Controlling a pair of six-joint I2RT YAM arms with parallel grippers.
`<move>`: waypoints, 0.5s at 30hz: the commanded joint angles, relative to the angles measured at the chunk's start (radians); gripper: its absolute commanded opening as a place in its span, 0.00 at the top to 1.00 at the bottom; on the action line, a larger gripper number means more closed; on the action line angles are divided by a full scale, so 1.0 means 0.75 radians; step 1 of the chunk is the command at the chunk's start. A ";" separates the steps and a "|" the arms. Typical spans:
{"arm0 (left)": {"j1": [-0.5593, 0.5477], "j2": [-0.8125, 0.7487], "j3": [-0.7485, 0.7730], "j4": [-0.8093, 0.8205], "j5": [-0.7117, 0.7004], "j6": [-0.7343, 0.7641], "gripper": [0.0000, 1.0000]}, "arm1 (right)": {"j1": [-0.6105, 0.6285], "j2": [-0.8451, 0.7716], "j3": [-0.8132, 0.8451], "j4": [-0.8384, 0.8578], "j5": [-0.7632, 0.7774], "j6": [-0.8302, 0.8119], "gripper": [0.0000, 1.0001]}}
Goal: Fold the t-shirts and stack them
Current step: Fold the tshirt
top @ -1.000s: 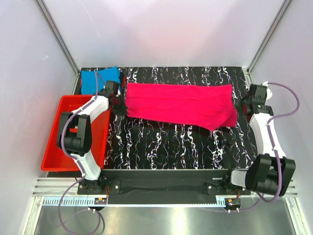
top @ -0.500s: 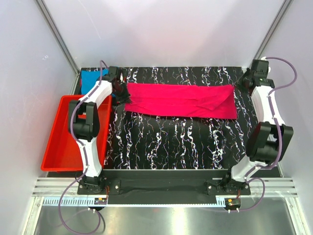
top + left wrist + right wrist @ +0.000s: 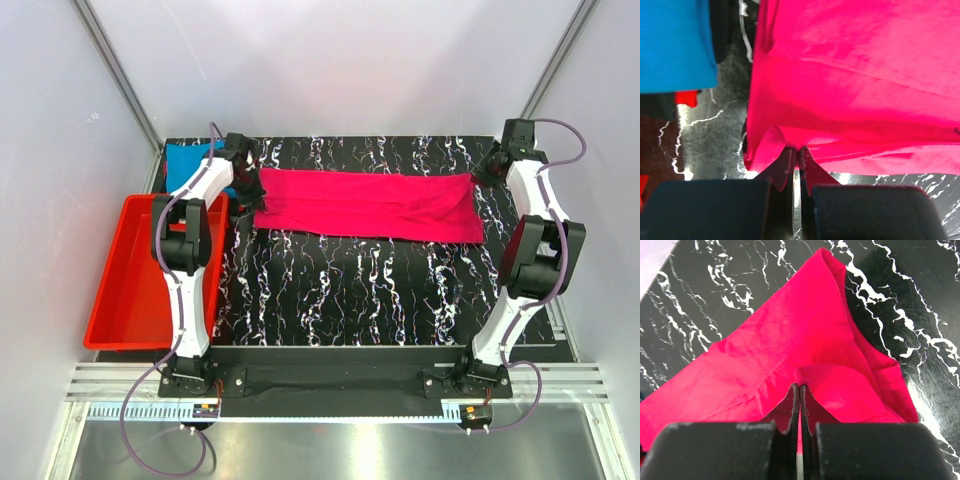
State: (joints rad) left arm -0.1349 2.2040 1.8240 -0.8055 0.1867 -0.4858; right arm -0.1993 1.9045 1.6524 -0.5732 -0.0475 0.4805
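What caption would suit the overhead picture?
Left gripper and right gripper pinch opposite ends of a pink t-shirt stretched across the black marbled table.

**One of two t-shirts being held stretched along the far side of the table (image 3: 350,290)**

The stretched t-shirt (image 3: 370,205) is being held lengthwise, left to right, across the far part of the table. Its left end is being pinched by the left gripper (image 3: 250,186) and its right end by the right gripper (image 3: 482,176). The corner t-shirt (image 3: 190,162) is being borne by the table at the far-left corner. It is being separated from the stretched t-shirt by the left gripper and a strip of table. The tray (image 3: 130,285) is being positioned at the table's left edge, just in front of the corner t-shirt.
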 commanded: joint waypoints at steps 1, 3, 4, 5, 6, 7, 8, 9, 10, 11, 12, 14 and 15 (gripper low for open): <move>0.028 0.025 0.086 -0.010 -0.026 0.018 1.00 | -0.002 0.034 0.071 0.009 -0.023 -0.021 1.00; 0.035 0.033 0.108 -0.016 -0.024 0.018 1.00 | -0.002 0.042 0.071 0.022 -0.029 -0.019 1.00; 0.035 0.041 0.114 -0.020 -0.024 0.018 1.00 | -0.002 0.046 0.075 0.022 -0.029 -0.017 1.00; 0.037 0.045 0.124 -0.020 -0.024 0.020 1.00 | -0.004 0.048 0.083 0.026 -0.031 -0.017 1.00; 0.037 0.045 0.127 -0.022 -0.024 0.020 1.00 | -0.004 0.048 0.084 0.020 -0.033 -0.015 1.00; 0.039 0.047 0.131 -0.022 -0.024 0.020 1.00 | -0.004 0.054 0.092 0.018 -0.033 -0.013 1.00; 0.041 0.050 0.133 -0.022 -0.024 0.018 1.00 | -0.004 0.054 0.098 0.018 -0.041 -0.009 1.00; 0.041 0.050 0.135 -0.024 -0.018 0.018 1.00 | -0.004 0.056 0.104 0.001 -0.043 -0.005 1.00; 0.041 0.050 0.141 -0.026 -0.012 0.018 1.00 | -0.004 0.058 0.120 -0.009 -0.047 -0.003 1.00; 0.043 0.048 0.143 -0.032 -0.008 0.020 1.00 | -0.004 0.058 0.130 -0.037 -0.053 0.002 1.00; 0.043 0.043 0.139 -0.037 0.000 0.020 1.00 | -0.004 0.058 0.139 -0.054 -0.055 0.008 1.00; 0.043 0.021 0.123 -0.035 0.003 0.020 1.00 | -0.004 0.056 0.163 -0.099 -0.049 0.014 1.00; 0.043 0.007 0.114 -0.031 0.007 0.018 1.00 | -0.004 0.054 0.179 -0.113 -0.049 0.020 1.00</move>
State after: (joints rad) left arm -0.1123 2.2433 1.8847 -0.8322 0.1875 -0.4858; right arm -0.1993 1.9522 1.7222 -0.6117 -0.0715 0.4824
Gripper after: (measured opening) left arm 0.024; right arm 0.011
